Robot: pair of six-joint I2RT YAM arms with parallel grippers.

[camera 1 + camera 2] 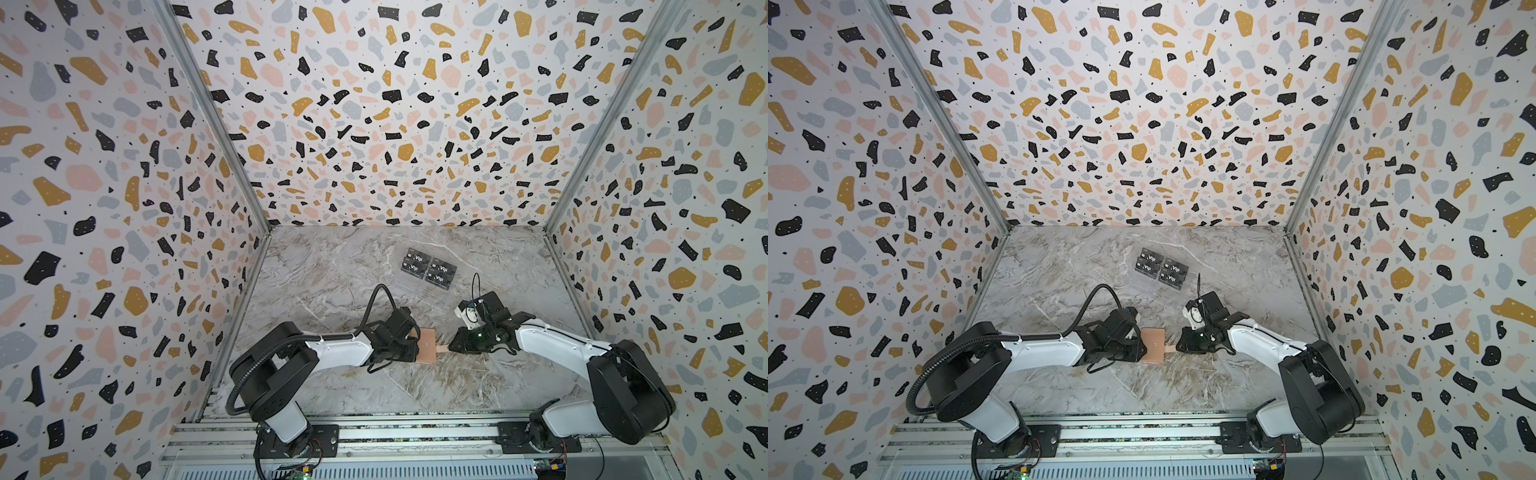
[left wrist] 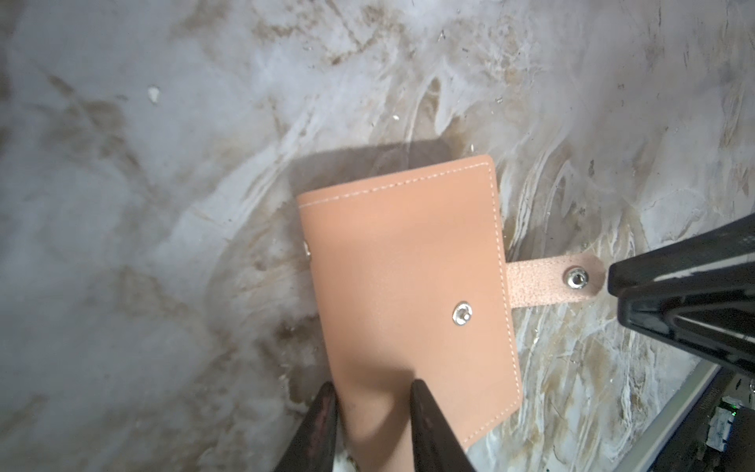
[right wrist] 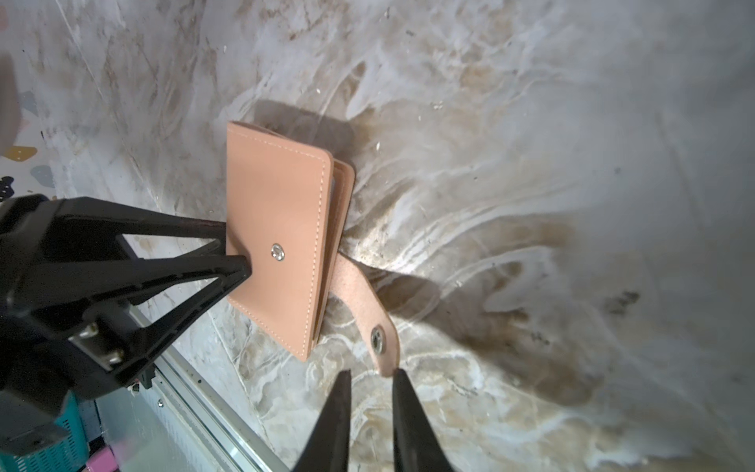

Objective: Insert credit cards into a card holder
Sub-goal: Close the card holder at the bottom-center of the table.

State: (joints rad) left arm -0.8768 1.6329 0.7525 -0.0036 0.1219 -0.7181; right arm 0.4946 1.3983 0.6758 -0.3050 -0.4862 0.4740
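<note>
The salmon-pink card holder [image 1: 428, 347] [image 1: 1154, 345] is closed and held a little above the marble table. My left gripper [image 1: 419, 344] [image 2: 374, 394] is shut on its spine edge, one finger over the cover and one under it. Its strap tab [image 3: 359, 294] hangs unsnapped toward my right gripper [image 1: 451, 347] [image 3: 372, 380]. That gripper's jaws stand narrowly open. Bare marble shows between them and the tab's end lies right at one fingertip. In the left wrist view the tab [image 2: 547, 286] ends just short of the right gripper's fingers [image 2: 637, 282]. The credit cards are toward the back of the table.
Several black cards marked "Vip" [image 1: 428, 270] [image 1: 1162, 268] lie toward the back of the marble table [image 1: 332, 270]. Patterned walls close in the left, right and back. An aluminium rail [image 1: 415, 432] carrying both arm bases runs along the front edge.
</note>
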